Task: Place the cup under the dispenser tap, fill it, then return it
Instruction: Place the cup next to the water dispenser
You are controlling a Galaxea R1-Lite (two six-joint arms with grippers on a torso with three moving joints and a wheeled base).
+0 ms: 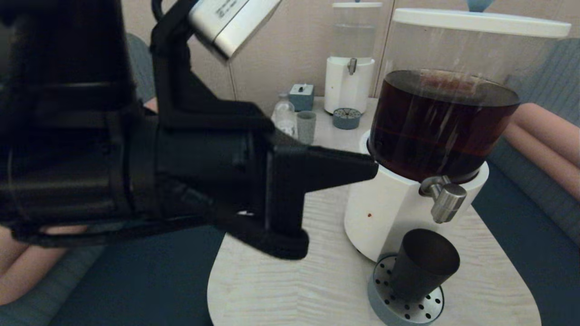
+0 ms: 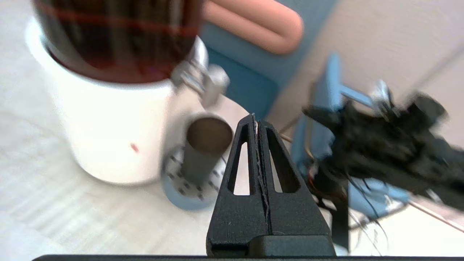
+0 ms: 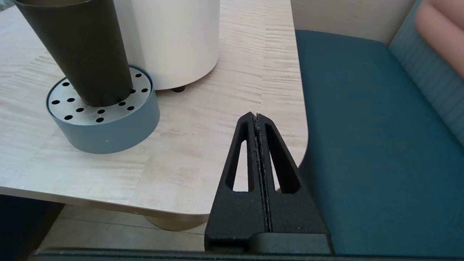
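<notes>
The matte black cup [image 1: 423, 267] stands upright on the round perforated drip tray [image 1: 385, 312], directly under the brushed-steel dispenser tap [image 1: 446, 199] of the large dispenser [image 1: 444, 122] holding dark brown liquid. My left gripper [image 1: 369, 168] is shut and empty, raised level with the dispenser's white base and pointing at it from the left, well above and left of the cup. In the left wrist view the gripper [image 2: 256, 121] sits beside the cup [image 2: 204, 152] and tap [image 2: 206, 81]. My right gripper [image 3: 256, 116] is shut and empty, low by the table's near right corner, apart from the cup [image 3: 87, 54].
At the back of the pale wood table [image 1: 281, 290] stand a slimmer clear-liquid dispenser [image 1: 351, 68] with its own small tray, a grey-green tumbler [image 1: 306, 127], a clear bottle [image 1: 284, 117] and a small blue box [image 1: 301, 96]. Blue seating [image 3: 369, 145] flanks the table.
</notes>
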